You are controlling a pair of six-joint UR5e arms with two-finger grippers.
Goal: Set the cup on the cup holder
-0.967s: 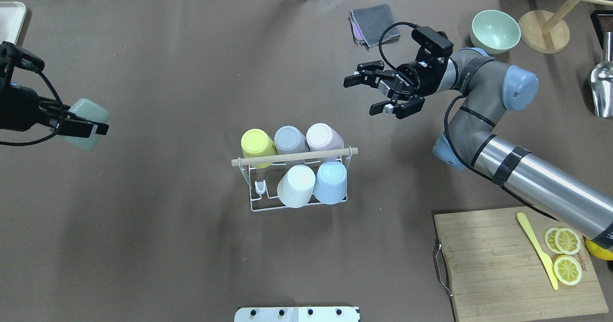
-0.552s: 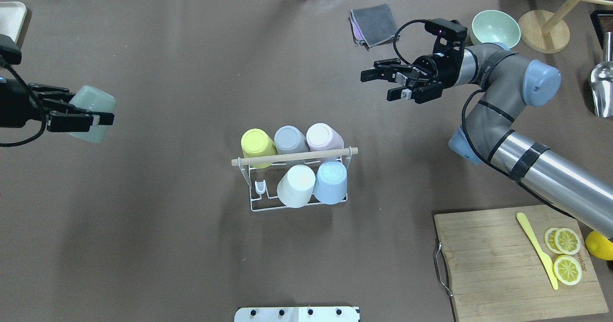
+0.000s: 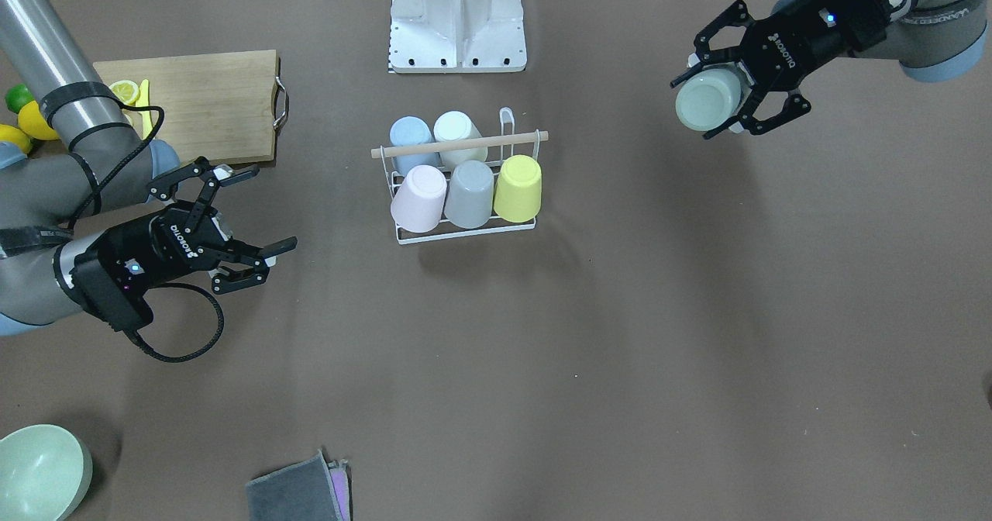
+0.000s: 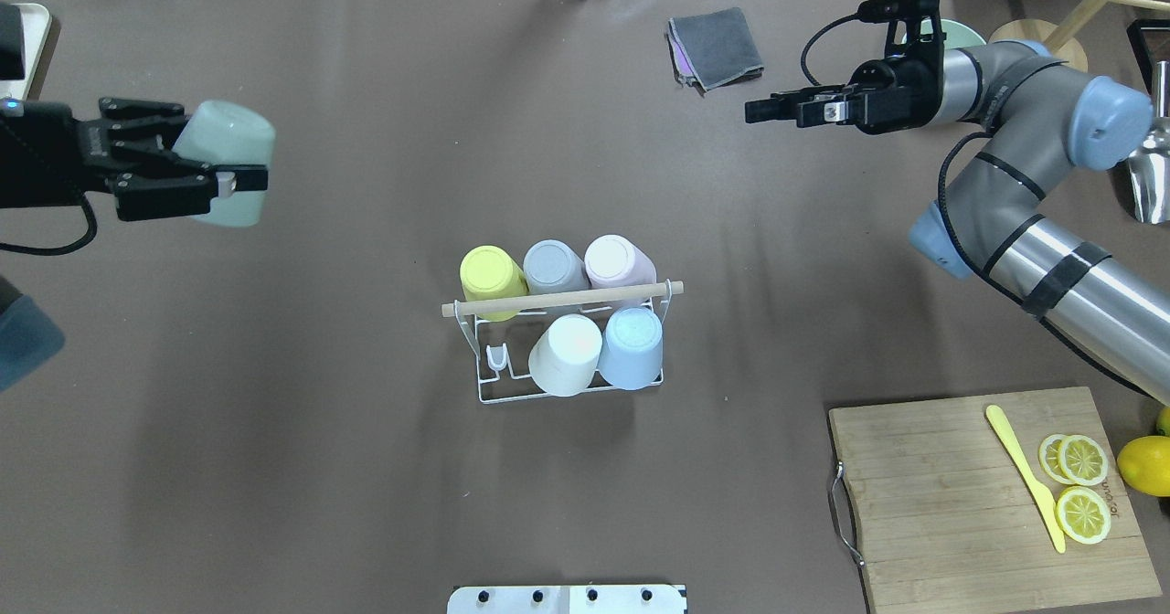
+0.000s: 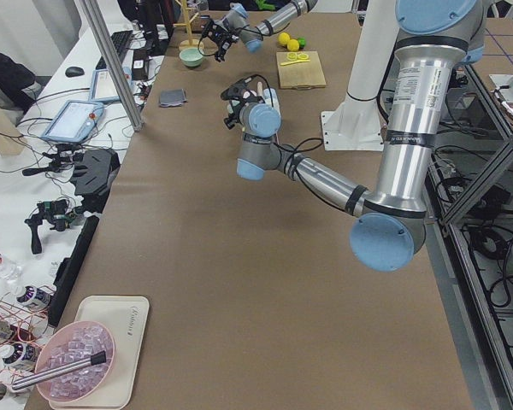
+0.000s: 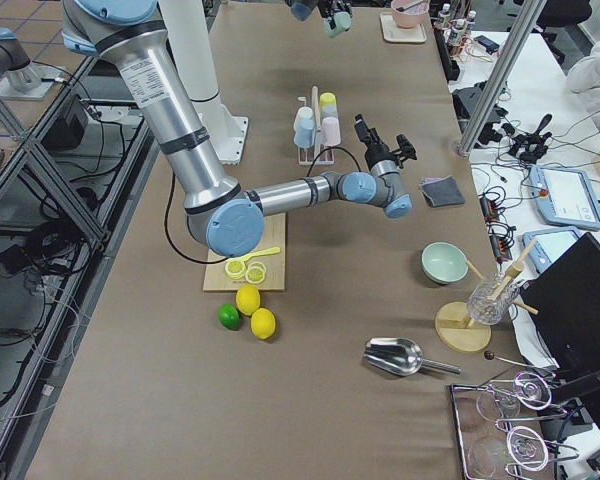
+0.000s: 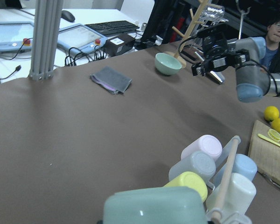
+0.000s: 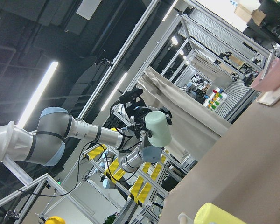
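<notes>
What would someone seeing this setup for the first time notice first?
Mid-table, the white wire cup holder carries five pastel cups upside down, with one prong bare. At the robot's left, the left end effector holds a pale green cup in the air; the right end effector hangs open and empty.

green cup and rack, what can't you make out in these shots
1. green cup, lower part: left wrist view, cut off by the bottom edge.
2. Its mouth: front-facing view, turned away into the left end effector.
3. cup holder prongs under the five cups: overhead view, covered by those cups.
</notes>
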